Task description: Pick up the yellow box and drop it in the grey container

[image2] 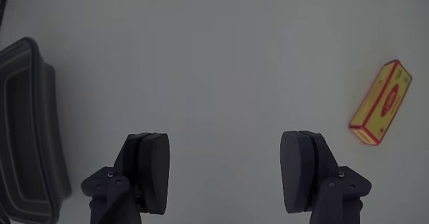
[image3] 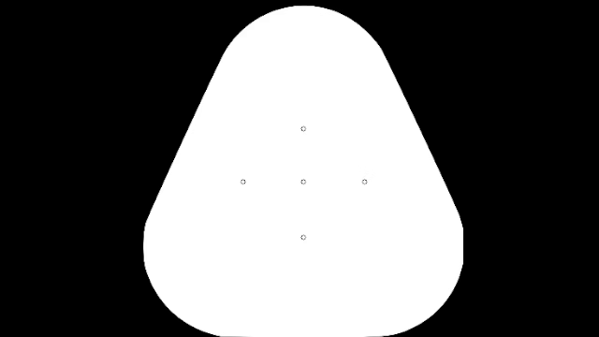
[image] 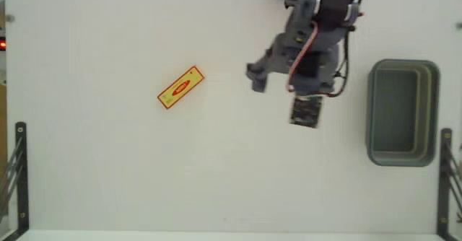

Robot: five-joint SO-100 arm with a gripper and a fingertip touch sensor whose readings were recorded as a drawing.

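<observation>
The yellow box (image: 180, 87) with a red oval mark lies flat and slanted on the white table, left of centre in the fixed view. In the wrist view the yellow box (image2: 380, 103) sits at the right edge, beyond and to the right of the fingers. The grey container (image: 375, 111) stands at the right in the fixed view, with nothing in it. In the wrist view the grey container (image2: 50, 117) is at the left edge. My gripper (image: 283, 82) hovers between the two, well apart from both. In the wrist view the gripper (image2: 224, 174) is wide open with only bare table between its fingers (image2: 151, 174).
Black metal brackets stand at the lower left (image: 20, 176) and lower right (image: 445, 176) edges of the table in the fixed view. The arm comes in from the top right.
</observation>
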